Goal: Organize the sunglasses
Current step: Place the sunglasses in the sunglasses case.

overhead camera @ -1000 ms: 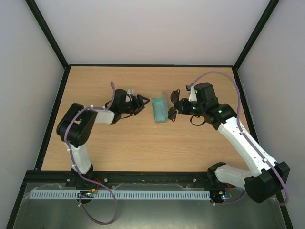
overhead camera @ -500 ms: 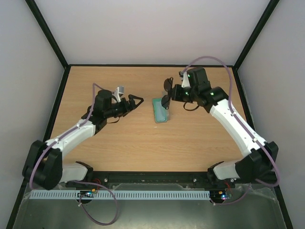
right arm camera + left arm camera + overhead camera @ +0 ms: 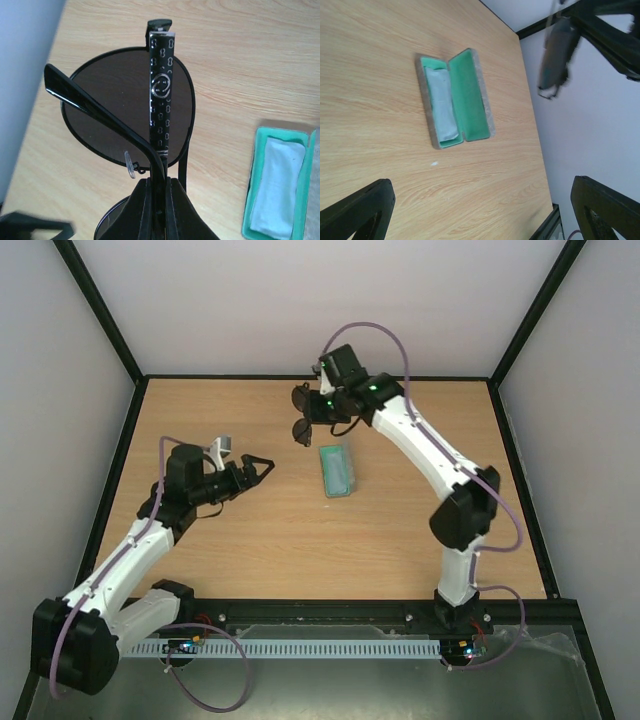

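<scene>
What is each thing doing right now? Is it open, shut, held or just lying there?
sunglasses: held up off the table, pinched in the right gripper
case: open, lying flat on the table, green lining facing up
cloth: folded, lying in one half of the case
left gripper: open, holding nothing
right gripper: shut on the sunglasses

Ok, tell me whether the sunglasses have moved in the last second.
Yes. The right gripper carried the sunglasses from the right side of the case to beyond its far-left corner; the case stayed put.
</scene>
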Controlling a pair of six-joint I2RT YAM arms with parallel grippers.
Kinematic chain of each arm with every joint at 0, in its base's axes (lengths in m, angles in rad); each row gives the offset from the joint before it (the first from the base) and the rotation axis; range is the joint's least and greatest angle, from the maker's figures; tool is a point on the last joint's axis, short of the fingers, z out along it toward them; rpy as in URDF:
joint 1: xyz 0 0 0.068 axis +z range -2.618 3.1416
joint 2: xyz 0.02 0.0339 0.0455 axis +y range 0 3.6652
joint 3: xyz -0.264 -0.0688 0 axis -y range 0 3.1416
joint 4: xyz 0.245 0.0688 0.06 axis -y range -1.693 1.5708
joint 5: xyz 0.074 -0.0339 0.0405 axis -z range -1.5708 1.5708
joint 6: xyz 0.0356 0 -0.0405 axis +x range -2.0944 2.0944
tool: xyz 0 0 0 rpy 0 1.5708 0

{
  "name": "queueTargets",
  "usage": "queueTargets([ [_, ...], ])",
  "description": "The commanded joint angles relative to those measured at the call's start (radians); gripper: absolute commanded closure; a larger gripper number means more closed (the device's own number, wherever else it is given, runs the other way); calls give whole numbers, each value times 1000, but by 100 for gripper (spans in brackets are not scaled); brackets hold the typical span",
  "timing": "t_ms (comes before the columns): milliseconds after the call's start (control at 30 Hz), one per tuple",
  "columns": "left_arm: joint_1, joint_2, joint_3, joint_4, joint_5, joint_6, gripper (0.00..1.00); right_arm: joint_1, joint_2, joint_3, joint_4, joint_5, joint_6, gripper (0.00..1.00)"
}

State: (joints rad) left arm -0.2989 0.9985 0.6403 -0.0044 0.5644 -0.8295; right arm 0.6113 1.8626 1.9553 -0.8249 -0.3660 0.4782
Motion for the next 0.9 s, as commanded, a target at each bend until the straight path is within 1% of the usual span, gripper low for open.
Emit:
queueTargets([
  [0, 34, -62, -27, -93, 46, 43, 1, 21, 161, 117, -167, 157, -27, 99],
  [167, 55, -97, -41, -126, 66, 58, 1, 51, 258, 114, -187, 341, -5, 99],
  [400, 66, -101, -61, -129, 84, 69, 1, 70, 370, 115, -253, 517, -4, 99],
  [600, 69, -82, -63, -121, 92, 76, 1, 70, 402, 93, -287, 599, -11, 99],
  [867, 71, -62, -62, -111, 97, 81, 1, 69, 444, 65, -300, 639, -19, 99],
])
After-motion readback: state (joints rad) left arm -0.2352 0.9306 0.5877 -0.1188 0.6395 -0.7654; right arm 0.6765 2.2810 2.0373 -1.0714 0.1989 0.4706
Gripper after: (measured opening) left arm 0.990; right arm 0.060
